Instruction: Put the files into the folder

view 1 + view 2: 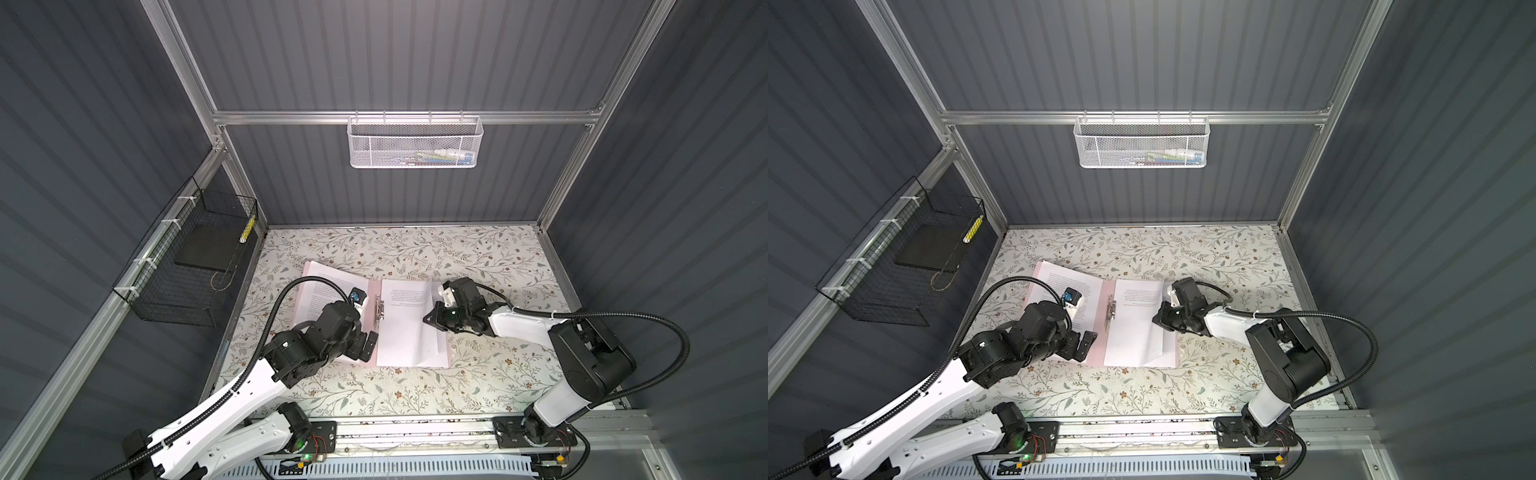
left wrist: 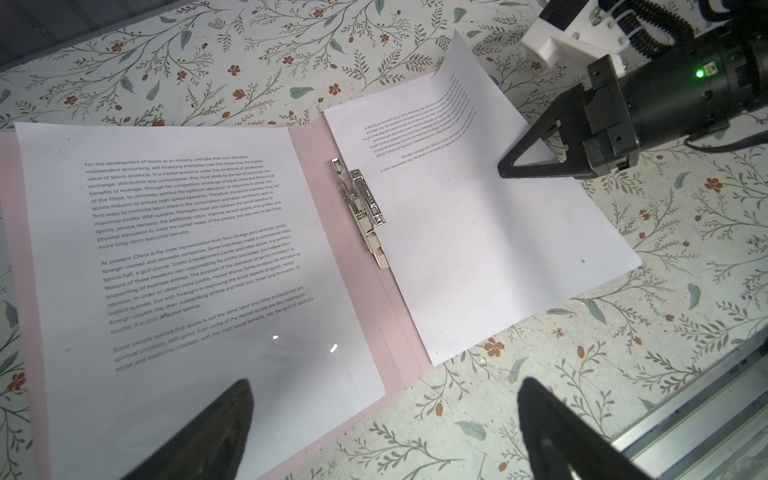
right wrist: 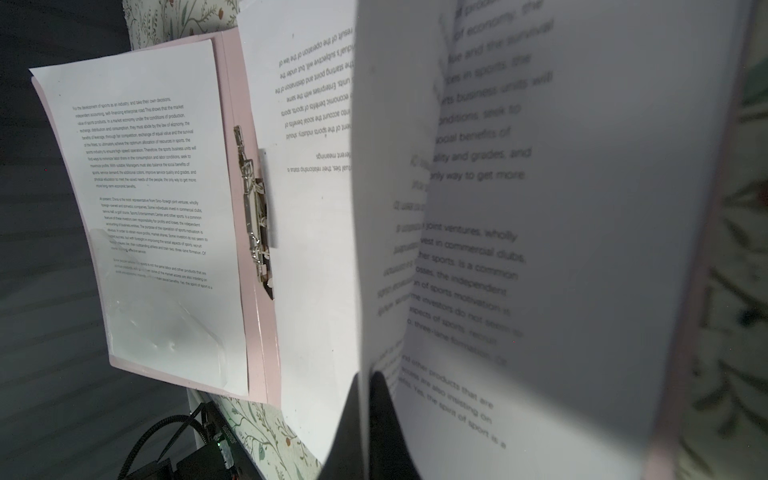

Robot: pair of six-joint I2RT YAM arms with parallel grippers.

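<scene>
The pale pink folder [image 1: 372, 289] [image 1: 1108, 286] [image 2: 316, 174] lies open on the floral table, its metal clip [image 1: 379, 309] [image 2: 365, 208] [image 3: 254, 220] along the spine. One printed sheet of the files [image 1: 328, 282] [image 2: 187, 249] rests on the left half. More sheets [image 1: 405, 328] [image 2: 478, 249] lie on the right half. My right gripper [image 1: 428, 320] [image 2: 505, 170] [image 3: 370, 376] is shut on the outer edge of a sheet [image 3: 582, 208], which stands curled up off the stack. My left gripper [image 1: 369, 345] [image 2: 384, 386] hovers open over the folder's near edge, holding nothing.
A black wire basket [image 1: 166, 307] on the left wall holds a flat black slab [image 1: 208, 249]. A white mesh basket [image 1: 415, 143] hangs on the back wall. An aluminium rail [image 1: 415, 428] runs along the table's front edge.
</scene>
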